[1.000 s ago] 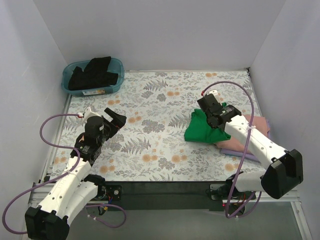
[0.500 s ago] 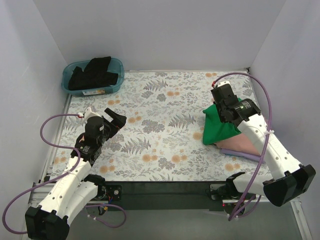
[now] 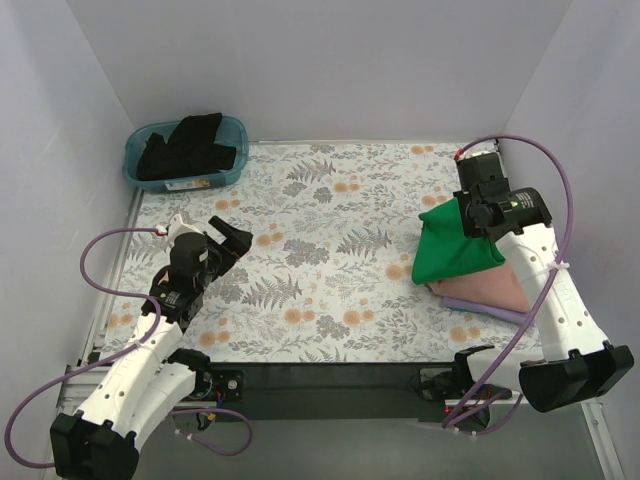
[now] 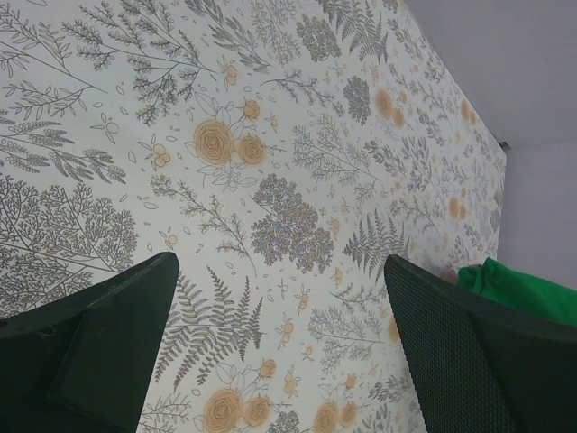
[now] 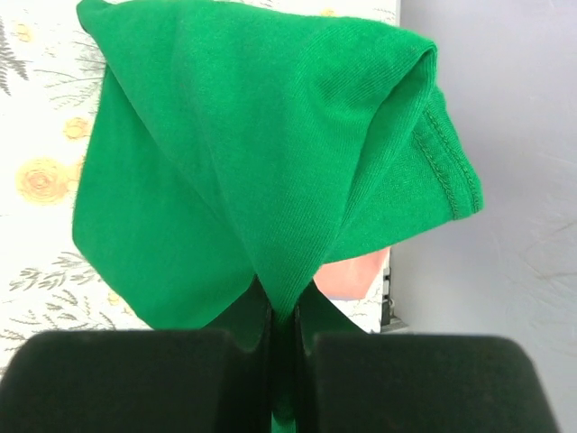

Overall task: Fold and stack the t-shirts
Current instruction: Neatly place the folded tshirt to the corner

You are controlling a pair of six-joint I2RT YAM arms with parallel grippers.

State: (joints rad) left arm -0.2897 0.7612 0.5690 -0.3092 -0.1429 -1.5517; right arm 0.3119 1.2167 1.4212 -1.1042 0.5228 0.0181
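Note:
My right gripper (image 3: 478, 212) is shut on the folded bright green t-shirt (image 3: 453, 250), which hangs from it over the stack at the right edge; in the right wrist view the green t-shirt (image 5: 261, 162) drapes from the pinched jaws (image 5: 284, 361). Under it lie the folded salmon pink t-shirt (image 3: 490, 290) and the lavender t-shirt (image 3: 492, 312). The black t-shirt (image 3: 190, 145) lies crumpled in the teal tub. My left gripper (image 3: 237, 240) is open and empty over the table's left side; its open fingers (image 4: 469, 352) frame the floral cloth.
The teal plastic tub (image 3: 133, 165) stands at the back left corner. White walls close in the table on three sides, the right wall next to the stack. The table (image 3: 320, 250) is covered with a floral cloth.
My right gripper has carried the green t-shirt to the right and farther back, from the table's middle right to above the pink and lavender stack. The left arm has not moved.

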